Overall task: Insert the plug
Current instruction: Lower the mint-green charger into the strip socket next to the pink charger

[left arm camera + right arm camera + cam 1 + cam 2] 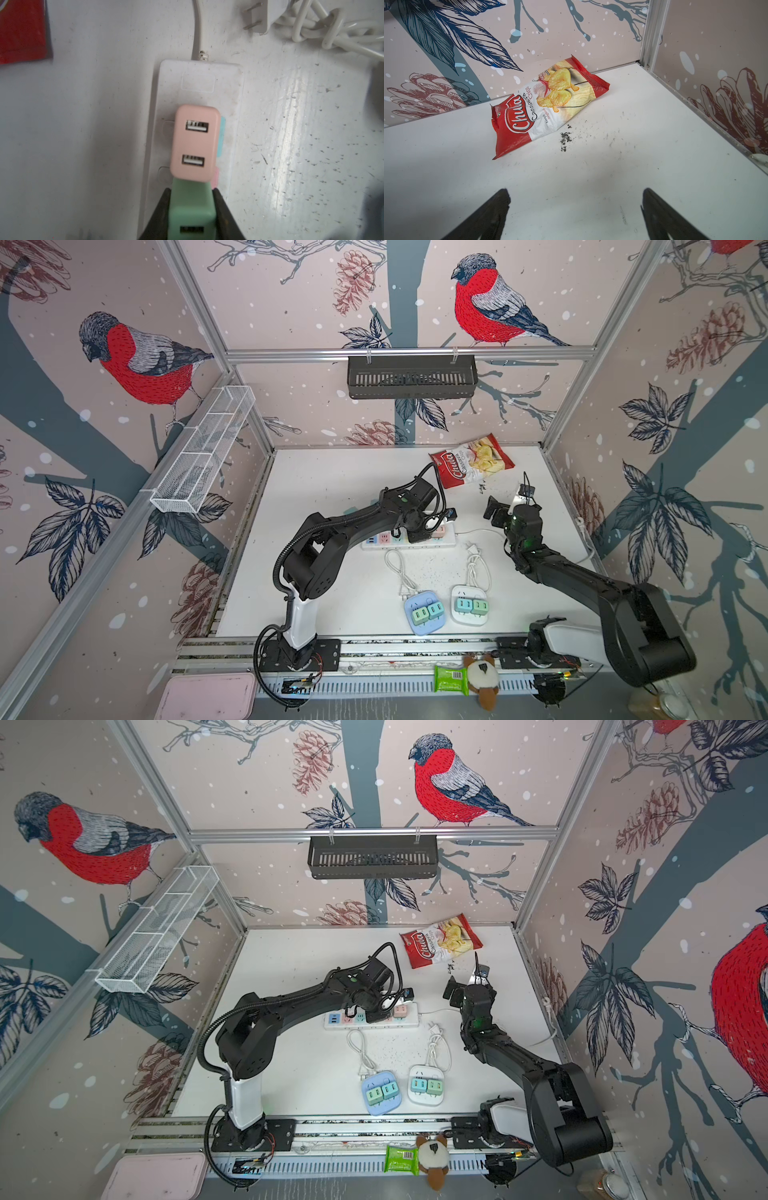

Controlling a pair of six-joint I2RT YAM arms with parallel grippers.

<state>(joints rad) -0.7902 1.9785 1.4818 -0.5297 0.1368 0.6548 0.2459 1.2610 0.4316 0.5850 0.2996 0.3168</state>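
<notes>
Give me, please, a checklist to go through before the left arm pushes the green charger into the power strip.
1. Grip: left gripper shut on the green USB charger, a finger on each side: ok.
2. Prongs over a socket: hidden beneath the charger: cannot tell.
3. Clearance from the pink USB charger seated in the power strip: the two overlap in the wrist view: cannot tell.
4. Strip braced: right gripper open, empty, facing the chips bag: not ok.
5. Loose white plug lies off the strip: ok.
</notes>
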